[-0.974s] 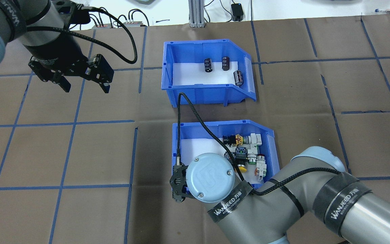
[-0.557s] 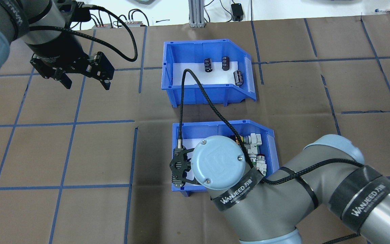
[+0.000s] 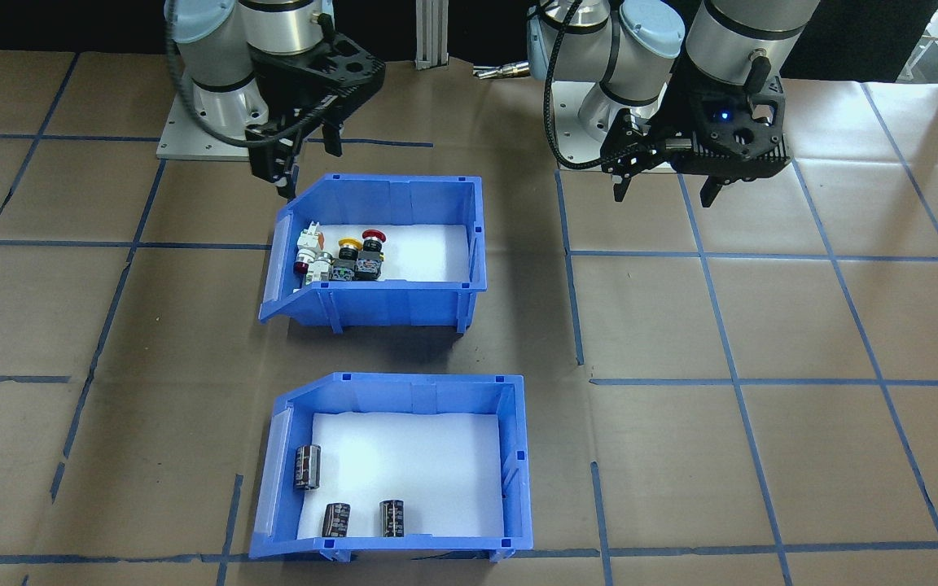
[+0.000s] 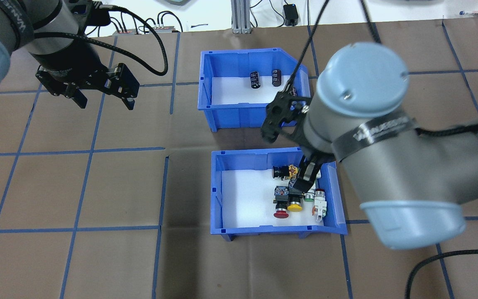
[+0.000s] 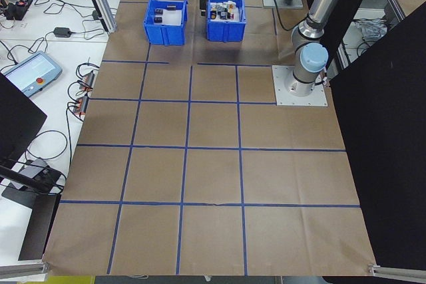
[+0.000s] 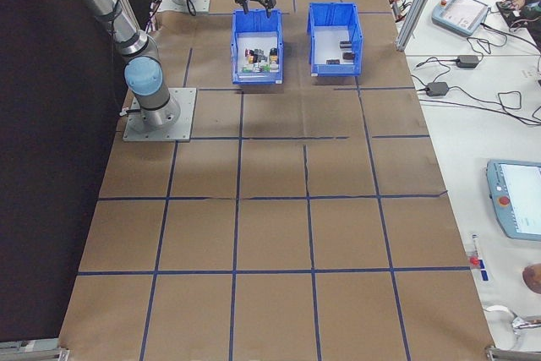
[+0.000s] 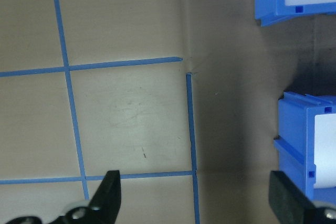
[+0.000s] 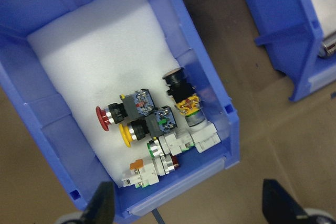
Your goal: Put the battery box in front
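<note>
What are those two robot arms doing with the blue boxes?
Nothing is being held right now. The right gripper hangs open over the slanted end of the box of push buttons, the one nearer the robot. The battery box, with three little dark batteries inside, sits farther out on the table. The left gripper waits open off to the side over bare table.
</note>
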`<state>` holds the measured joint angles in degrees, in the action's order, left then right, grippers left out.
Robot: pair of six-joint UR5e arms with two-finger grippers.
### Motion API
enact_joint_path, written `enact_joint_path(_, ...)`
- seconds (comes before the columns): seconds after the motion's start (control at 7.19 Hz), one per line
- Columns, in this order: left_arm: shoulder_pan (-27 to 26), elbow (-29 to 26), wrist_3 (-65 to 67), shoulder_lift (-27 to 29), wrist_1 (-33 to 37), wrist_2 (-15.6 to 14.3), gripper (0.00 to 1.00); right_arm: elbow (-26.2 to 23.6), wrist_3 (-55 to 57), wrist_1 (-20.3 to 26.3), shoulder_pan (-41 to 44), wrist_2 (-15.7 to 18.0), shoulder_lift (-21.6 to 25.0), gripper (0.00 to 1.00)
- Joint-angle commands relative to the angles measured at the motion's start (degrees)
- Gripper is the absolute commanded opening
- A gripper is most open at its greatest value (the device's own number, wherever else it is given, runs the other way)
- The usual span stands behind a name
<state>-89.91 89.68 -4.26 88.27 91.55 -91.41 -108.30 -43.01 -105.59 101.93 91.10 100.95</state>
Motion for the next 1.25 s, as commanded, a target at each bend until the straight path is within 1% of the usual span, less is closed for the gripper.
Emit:
enact_joint_path(0.0,0.0,-0.11,0.13,0.15,0.03,0.01,1.0,5.98,13.24,2.84,-11.36,-3.03,-0.48,1.0)
enact_joint_path(0.14,0.0,-0.03,0.13,0.06,0.03,0.01,1.0,7.13,21.57,2.32,-12.44,-2.86,-2.14,1.0)
enact_joint_path(0.28,0.0,-0.12,0.13,-0.02,0.03,0.01,1.0,9.49,31.05,2.31,-12.54,-1.81,-4.86,1.0)
enact_joint_path(0.42,0.0,-0.29,0.13,-0.03,0.03,-0.08,1.0,12.3,36.98,3.18,-12.54,-1.19,-7.75,1.0)
enact_joint_path(0.56,0.0,-0.38,0.13,-0.11,0.12,-0.17,1.0,13.19,41.47,5.37,-12.54,-0.84,-10.13,1.0)
enact_joint_path(0.7,0.0,-0.38,0.13,-0.03,0.12,-0.25,1.0,12.68,44.04,8.35,-12.54,-0.83,-10.42,1.0)
enact_joint_path(0.83,0.0,-0.12,0.13,-0.11,0.12,-0.17,1.0,12.68,46.85,9.86,-12.54,-0.83,-10.42,1.0)
enact_joint_path(1.11,0.0,-0.21,0.04,0.06,0.03,-0.08,1.0,12.68,46.97,9.96,-12.54,-0.84,-9.98,1.0)
